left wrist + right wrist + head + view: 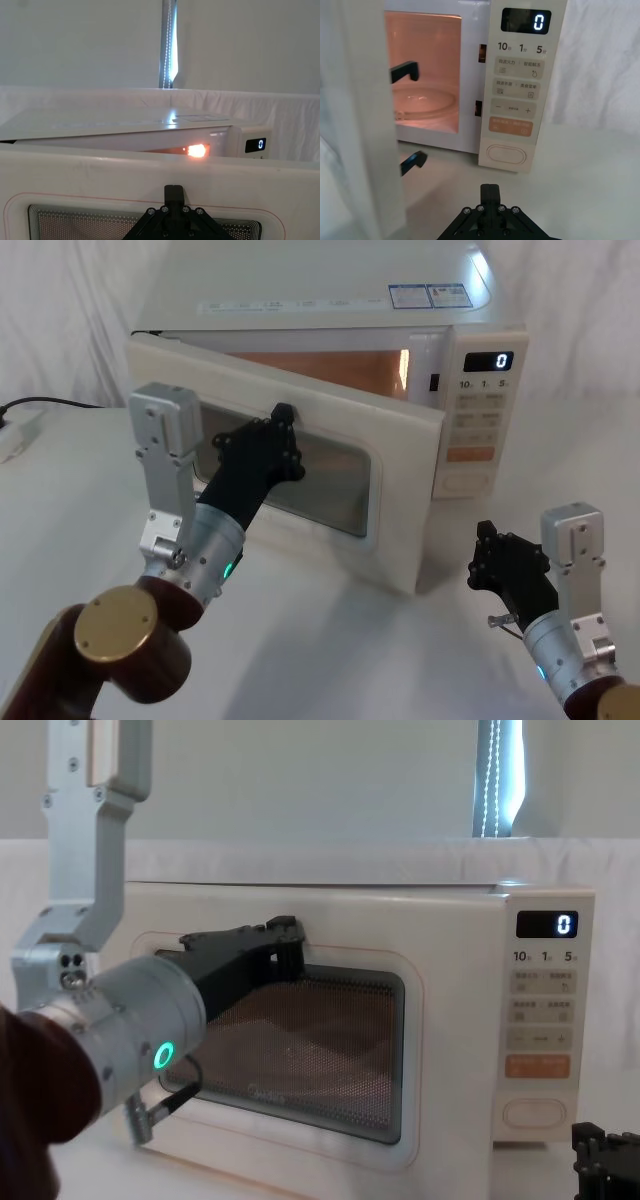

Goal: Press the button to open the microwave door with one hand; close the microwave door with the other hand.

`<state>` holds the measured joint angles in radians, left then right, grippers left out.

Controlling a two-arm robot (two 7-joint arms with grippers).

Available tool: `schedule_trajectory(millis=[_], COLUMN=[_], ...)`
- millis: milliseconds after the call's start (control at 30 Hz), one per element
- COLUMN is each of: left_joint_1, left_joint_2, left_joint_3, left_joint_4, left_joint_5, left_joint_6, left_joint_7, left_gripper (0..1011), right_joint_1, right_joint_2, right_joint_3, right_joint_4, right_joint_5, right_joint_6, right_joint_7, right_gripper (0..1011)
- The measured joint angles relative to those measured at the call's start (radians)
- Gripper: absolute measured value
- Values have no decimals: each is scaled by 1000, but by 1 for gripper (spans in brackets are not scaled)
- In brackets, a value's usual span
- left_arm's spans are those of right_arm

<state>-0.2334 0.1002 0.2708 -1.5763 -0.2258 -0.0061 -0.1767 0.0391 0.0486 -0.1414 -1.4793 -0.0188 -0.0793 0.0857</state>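
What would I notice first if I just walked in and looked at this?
The microwave door hangs partly open, with warm orange light glowing from inside the microwave. The left gripper presses against the door's front, up by the top of its dark window. The right gripper waits low over the table, in front of the control panel and its oval button.

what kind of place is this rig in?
Probably a lab test bench, not a kitchen: the microwave sits alone on a white-draped table, white cloth hangs behind, and a power strip lies at the table's left edge.
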Motion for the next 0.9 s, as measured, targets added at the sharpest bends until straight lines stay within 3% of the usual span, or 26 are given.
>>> schedule_trajectory(millis=[900], left_joint_1=[-135], left_joint_2=[-87], left_joint_3=[19], left_joint_4=[156], left_joint_5=[40], left_joint_6=[35], left_joint_7=[30], left_gripper=[0], right_joint_1=[0], right_joint_2=[0], right_joint_3=[0], right_joint_4=[0], right_joint_5=[0], right_joint_6=[0], right_joint_7=[0], right_gripper=[0])
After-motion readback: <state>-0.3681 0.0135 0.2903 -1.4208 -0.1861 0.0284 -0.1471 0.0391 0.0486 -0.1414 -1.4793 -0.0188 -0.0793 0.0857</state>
